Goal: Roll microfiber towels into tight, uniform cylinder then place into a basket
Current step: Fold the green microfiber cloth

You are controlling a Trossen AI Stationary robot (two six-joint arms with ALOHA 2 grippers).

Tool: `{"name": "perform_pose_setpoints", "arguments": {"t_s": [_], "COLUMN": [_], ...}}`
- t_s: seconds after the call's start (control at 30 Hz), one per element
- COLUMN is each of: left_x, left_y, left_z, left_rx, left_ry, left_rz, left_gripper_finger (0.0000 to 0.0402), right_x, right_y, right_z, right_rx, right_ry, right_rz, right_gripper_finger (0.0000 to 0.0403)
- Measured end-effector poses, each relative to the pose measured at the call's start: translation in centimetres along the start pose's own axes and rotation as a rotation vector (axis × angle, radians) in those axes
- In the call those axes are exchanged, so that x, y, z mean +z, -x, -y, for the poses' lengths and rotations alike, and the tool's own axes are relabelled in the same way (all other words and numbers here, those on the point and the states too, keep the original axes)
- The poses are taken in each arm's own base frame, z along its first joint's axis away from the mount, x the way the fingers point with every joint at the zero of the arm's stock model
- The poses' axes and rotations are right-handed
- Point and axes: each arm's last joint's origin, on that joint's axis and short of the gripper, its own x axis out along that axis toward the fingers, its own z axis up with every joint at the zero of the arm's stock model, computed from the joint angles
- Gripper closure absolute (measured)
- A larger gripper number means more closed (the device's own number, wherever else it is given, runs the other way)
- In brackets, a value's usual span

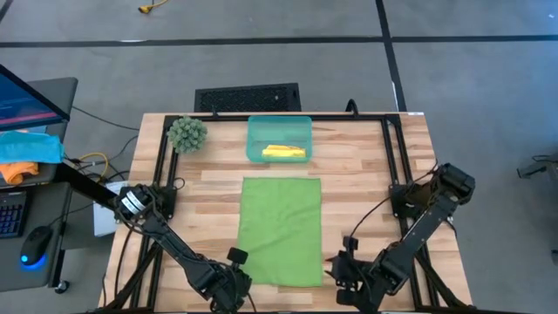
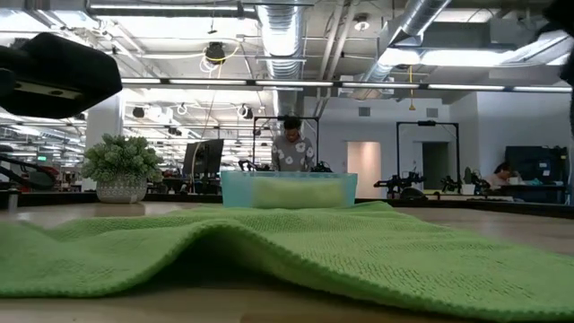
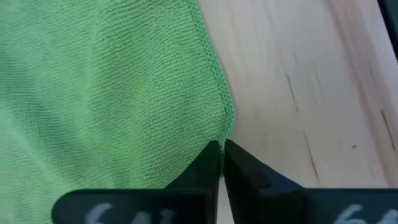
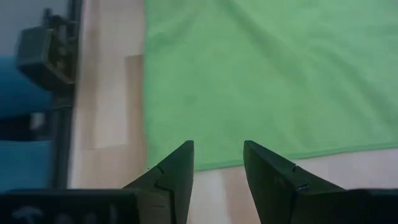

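Top-down view of a wooden worktop (image 1: 366,166) w/ two dark robot arms reaching in from the near edge. A lime green towel (image 1: 281,228) lies spread flat in the middle, long side running front to back. At its near left corner sits the left pincer (image 3: 222,149), fingers pressed together and pinching the towel's corner hem. The right pincer (image 4: 217,163) is just off the near right corner, fingers (image 4: 177,171) parted w/ a clear gap, holding nothing, tips well above the worktop. Just beyond the towel's far edge is the teal basket (image 1: 279,125), w/ a rolled yellow towel (image 1: 284,153) lying inside. A fuzzy green plant (image 1: 187,133) stands left of the basket. From worktop level the green towel (image 2: 296,251) humps up in a low fold; a person (image 2: 291,148) stands in the room behind.
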Motion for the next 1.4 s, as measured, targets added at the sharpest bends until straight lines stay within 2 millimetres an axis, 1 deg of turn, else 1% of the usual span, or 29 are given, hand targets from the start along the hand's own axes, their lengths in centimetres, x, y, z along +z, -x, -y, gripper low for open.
{"name": "perform_pose_setpoints", "arguments": {"t_s": [0.1, 0.17, 0.37, 0.57, 0.7, 0.8, 1.0, 1.03, 1.1, 1.17, 1.23, 1.3, 1.4], "left_x": [0.0, 0.0, 0.0, 0.1, 0.2, 0.3, 0.4, 0.4, 0.4, 0.4, 0.4, 0.4, 0.4], "left_y": [0.0, 0.0, 0.0, 0.0, -0.1, -0.2, -0.2, -0.2, -0.2, -0.2, -0.2, -0.2, -0.2], "left_z": [0.0, 0.0, 0.0, -0.1, -0.4, -0.7, -0.8, -0.8, -0.8, -0.8, -0.8, -0.8, -0.8], "left_rx": [0.000, 0.000, -0.001, -0.001, 0.002, 0.005, 0.004, 0.004, 0.004, 0.004, 0.004, 0.004, 0.000], "left_ry": [0.010, 0.020, 0.068, 0.101, 0.121, 0.125, 0.123, 0.121, 0.121, 0.121, 0.121, 0.121, 0.121], "left_rz": [0.000, 0.000, 0.001, 0.004, 0.004, 0.003, 0.002, 0.002, 0.002, 0.002, 0.002, 0.001, -0.001], "left_gripper_finger": [0.0391, 0.0391, 0.0391, 0.0391, 0.0391, 0.0391, 0.0391, 0.0391, 0.0391, 0.0391, 0.0391, 0.0391, 0.0391], "right_x": [-0.5, -0.4, -0.4, -1.2, -1.5, -1.9, -2.3, -2.3, -2.5, -2.9, -3.2, -3.9, -4.2], "right_y": [-0.5, -0.6, -0.9, -1.5, -1.9, -2.2, -2.7, -2.9, -3.8, -4.7, -5.6, -6.1, -6.8], "right_z": [-0.2, -0.4, -0.6, -0.4, -0.5, -0.5, -0.2, -0.1, -0.3, -0.5, -1.2, -1.3, -1.8], "right_rx": [0.067, 0.099, 0.133, 0.153, 0.198, 0.238, 0.252, 0.254, 0.252, 0.251, 0.264, 0.252, 0.271], "right_ry": [-0.034, -0.036, -0.012, 0.057, 0.086, 0.081, 0.068, 0.063, 0.058, 0.098, 0.123, 0.159, 0.169], "right_rz": [-0.011, -0.009, 0.026, 0.039, 0.067, 0.094, 0.105, 0.107, 0.112, 0.101, 0.086, 0.049, 0.020], "right_gripper_finger": [0.0241, 0.0241, 0.0238, 0.0211, 0.0197, 0.0196, 0.0199, 0.0199, 0.0198, 0.0197, 0.0197, 0.0199, 0.0202]}}
